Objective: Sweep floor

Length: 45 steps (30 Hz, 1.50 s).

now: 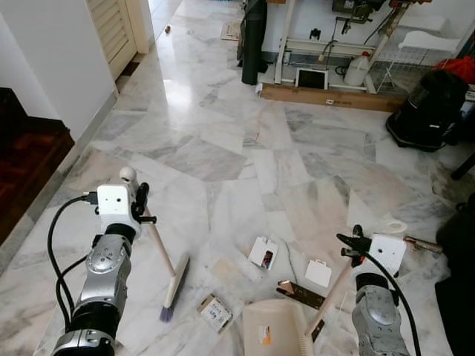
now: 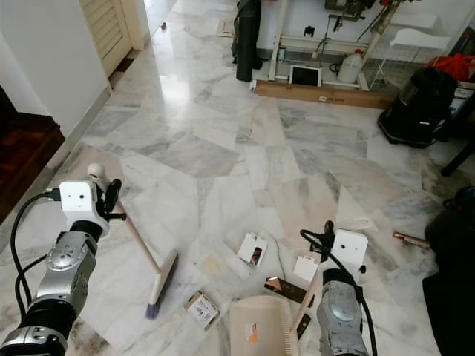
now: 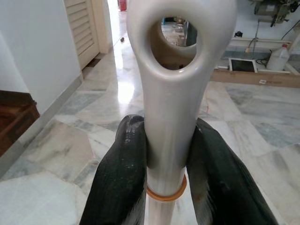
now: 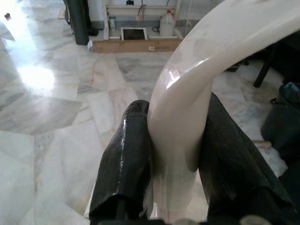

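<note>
My left gripper point(image 1: 141, 204) is shut on the pale handle of a broom point(image 1: 161, 252); in the left wrist view the black fingers point(image 3: 124, 173) clamp the handle just below its hanging hole. The broom head point(image 1: 175, 285) rests on the marble floor ahead of my left side. My right gripper point(image 1: 355, 241) is shut on the cream handle of a dustpan point(image 1: 269, 326), whose pan lies flat on the floor low in the middle. Litter lies beside and beyond the pan: a small box point(image 1: 215, 311), a white card packet point(image 1: 263, 254), a white tag point(image 1: 318, 273) and a brown wrapper point(image 1: 300, 294).
A black vacuum cleaner point(image 1: 430, 107) stands at the back right, with a wooden plank point(image 1: 330, 96), a white jug point(image 1: 358, 70) and wire racks along the far wall. A dark wooden step point(image 1: 26, 159) and a white wall bound the left. A dark object point(image 1: 459, 245) sits at my right.
</note>
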Available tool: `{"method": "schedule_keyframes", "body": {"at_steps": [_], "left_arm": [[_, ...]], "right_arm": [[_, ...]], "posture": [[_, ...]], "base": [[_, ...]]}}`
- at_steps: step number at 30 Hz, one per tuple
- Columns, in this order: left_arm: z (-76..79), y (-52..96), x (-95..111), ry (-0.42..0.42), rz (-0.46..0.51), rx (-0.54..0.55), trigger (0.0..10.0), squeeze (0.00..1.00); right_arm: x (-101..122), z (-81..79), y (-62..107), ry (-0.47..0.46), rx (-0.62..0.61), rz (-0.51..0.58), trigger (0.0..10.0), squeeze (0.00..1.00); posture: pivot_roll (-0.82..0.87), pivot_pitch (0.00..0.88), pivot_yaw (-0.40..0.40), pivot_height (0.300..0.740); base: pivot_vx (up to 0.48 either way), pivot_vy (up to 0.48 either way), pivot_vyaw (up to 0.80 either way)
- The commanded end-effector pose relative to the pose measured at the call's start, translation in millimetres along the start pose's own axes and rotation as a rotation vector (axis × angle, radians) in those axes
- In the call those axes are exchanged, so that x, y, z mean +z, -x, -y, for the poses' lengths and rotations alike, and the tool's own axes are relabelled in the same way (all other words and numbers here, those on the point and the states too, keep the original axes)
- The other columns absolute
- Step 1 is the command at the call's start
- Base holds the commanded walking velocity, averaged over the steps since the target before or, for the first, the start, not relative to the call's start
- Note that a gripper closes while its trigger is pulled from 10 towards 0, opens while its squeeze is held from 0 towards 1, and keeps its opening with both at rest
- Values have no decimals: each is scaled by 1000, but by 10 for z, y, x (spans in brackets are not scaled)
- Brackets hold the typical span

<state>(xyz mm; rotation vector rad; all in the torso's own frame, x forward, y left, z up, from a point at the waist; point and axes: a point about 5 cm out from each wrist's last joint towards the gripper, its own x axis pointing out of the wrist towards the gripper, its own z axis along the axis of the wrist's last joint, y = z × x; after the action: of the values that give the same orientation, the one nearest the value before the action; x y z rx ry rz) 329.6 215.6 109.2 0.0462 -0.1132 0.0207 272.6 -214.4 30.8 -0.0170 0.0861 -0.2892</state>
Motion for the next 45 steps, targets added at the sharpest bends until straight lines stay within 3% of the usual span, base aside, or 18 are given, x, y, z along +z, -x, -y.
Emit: {"method": "schedule_keyframes", "body": {"at_steps": [1,10,17,26,30,34,39,43,45], "left_arm": [[9,-19,63,4,25,-5,10000,0],[14,-4,-13,16,-43,-41,10000,0],[112,8,-107,108,-124,-130,10000,0],[134,4,-171,64,-270,-207,10000,0],[120,67,-295,79,-435,-264,10000,0],[140,150,-383,101,-532,-325,10000,0],[216,200,-351,121,-552,-394,10000,0],[302,175,-272,209,-556,-398,10000,0],[403,136,-196,292,-559,-408,10000,0]], "right_arm": [[30,-20,-21,2,5,24,10000,0],[-3,-25,-34,12,-3,11,10000,0],[1,-22,-50,12,-15,16,10000,0],[4,1,-60,18,-19,20,10000,0],[6,1,-71,26,-19,18,10000,0],[35,-31,-88,48,-1,31,10000,0],[43,-31,-93,42,-3,34,10000,0],[40,-30,-95,42,-3,32,10000,0],[39,-35,-96,40,-4,31,10000,0]], "posture": [[104,151,-42,740],[111,154,-40,740],[115,153,-40,740],[120,153,-39,740],[125,152,-40,740],[125,150,-41,740],[125,151,-43,740],[127,151,-44,740],[124,149,-44,740]], "base": [[0,0,0],[0,0,0],[0,0,0],[0,0,0],[0,0,0],[0,0,0],[0,0,0],[0,0,0],[0,0,0]]}}
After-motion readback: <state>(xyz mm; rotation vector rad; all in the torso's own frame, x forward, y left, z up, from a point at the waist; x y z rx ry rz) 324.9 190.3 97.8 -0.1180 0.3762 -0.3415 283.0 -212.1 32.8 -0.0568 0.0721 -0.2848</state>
